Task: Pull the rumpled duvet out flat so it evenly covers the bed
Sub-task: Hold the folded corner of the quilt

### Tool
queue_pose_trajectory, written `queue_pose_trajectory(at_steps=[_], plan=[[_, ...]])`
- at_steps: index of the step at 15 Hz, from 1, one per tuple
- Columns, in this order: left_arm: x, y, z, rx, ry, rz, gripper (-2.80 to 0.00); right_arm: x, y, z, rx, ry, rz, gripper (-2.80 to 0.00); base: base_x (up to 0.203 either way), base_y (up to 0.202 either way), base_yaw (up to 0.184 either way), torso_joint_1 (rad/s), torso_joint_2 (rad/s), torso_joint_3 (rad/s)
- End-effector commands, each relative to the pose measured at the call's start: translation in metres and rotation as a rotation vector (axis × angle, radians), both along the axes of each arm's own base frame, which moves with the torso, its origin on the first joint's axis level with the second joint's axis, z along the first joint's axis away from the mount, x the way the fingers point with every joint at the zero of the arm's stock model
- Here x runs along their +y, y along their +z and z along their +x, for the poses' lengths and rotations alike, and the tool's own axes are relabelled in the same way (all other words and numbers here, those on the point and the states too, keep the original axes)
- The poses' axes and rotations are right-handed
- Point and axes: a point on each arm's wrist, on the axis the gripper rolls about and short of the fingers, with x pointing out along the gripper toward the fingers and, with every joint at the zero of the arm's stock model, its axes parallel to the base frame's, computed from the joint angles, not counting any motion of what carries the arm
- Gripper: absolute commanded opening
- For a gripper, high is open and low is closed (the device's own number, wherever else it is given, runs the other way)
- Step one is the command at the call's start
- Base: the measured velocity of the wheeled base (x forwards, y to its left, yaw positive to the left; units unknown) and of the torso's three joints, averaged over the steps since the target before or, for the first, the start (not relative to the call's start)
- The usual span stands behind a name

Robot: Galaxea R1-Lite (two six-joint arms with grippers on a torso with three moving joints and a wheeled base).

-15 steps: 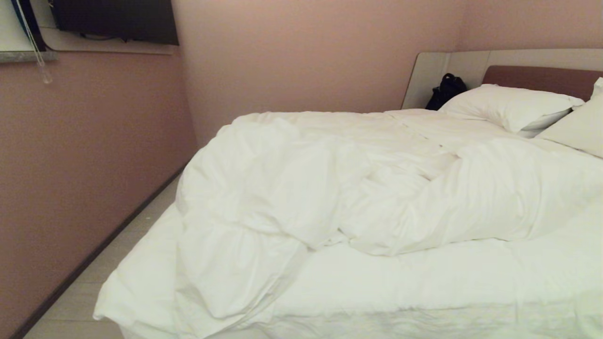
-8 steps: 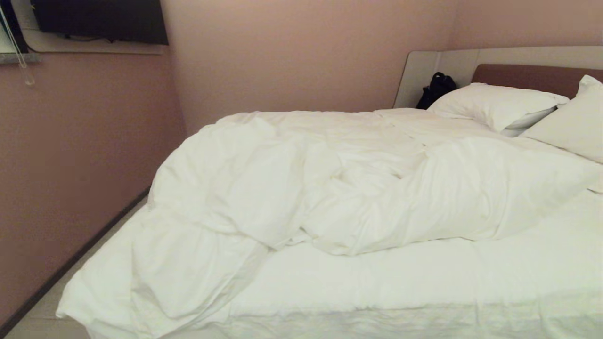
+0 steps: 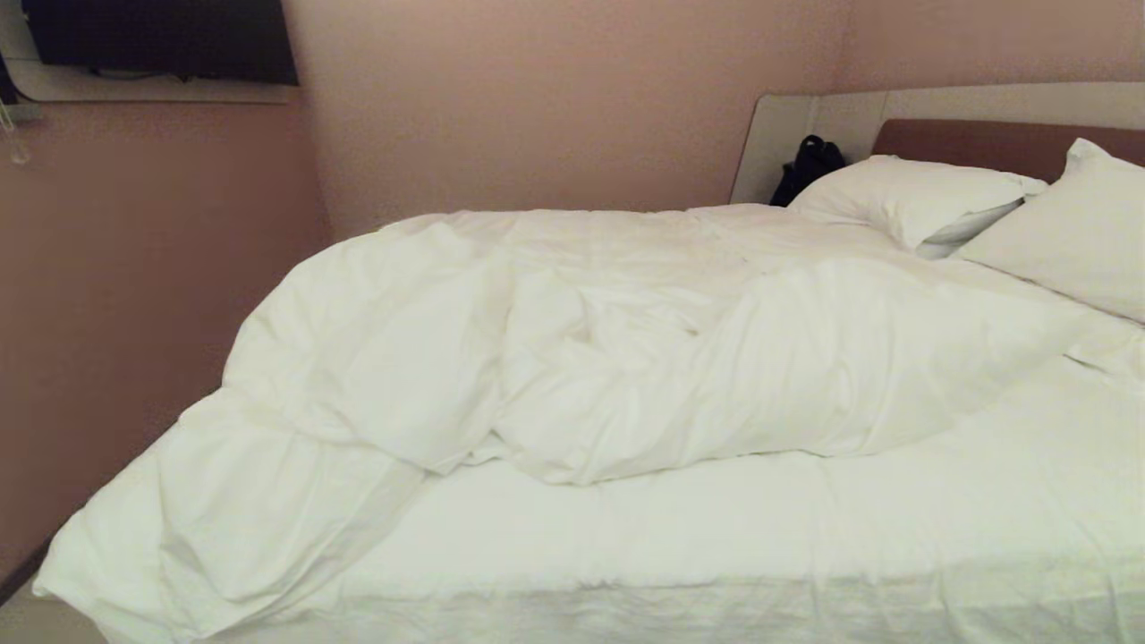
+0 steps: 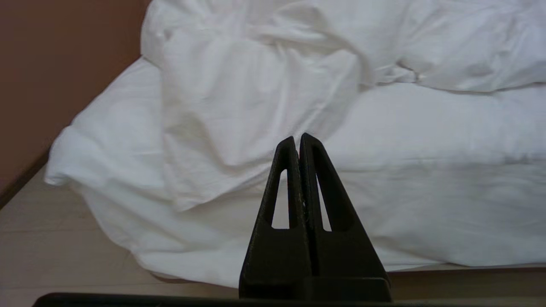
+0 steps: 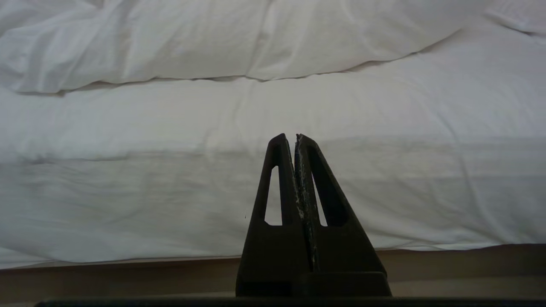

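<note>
duvet bunched in a rumpled heap across the middle of the bed, one corner spilling off the near-left edge | left tool and right tool both pressed together, holding nothing, short of the bed's near side | two pillows at the brown headboard, black bag beside them
</note>
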Motion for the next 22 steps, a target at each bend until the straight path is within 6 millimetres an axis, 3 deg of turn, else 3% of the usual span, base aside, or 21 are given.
queue_pose_trajectory(at_steps=[1,22], plan=[[0.0,0.0,0.0,0.0,0.0,0.0,-2.8,0.0,0.0,0.0,0.0,0.002,0.0,-2.8,0.0,-0.194,0.001,0.005,0.01,0.002],[0.0,0.0,0.0,0.0,0.0,0.0,-2.8,0.0,0.0,0.0,0.0,-0.001,0.0,-2.8,0.0,-0.193,0.0,0.002,0.0,0.002]])
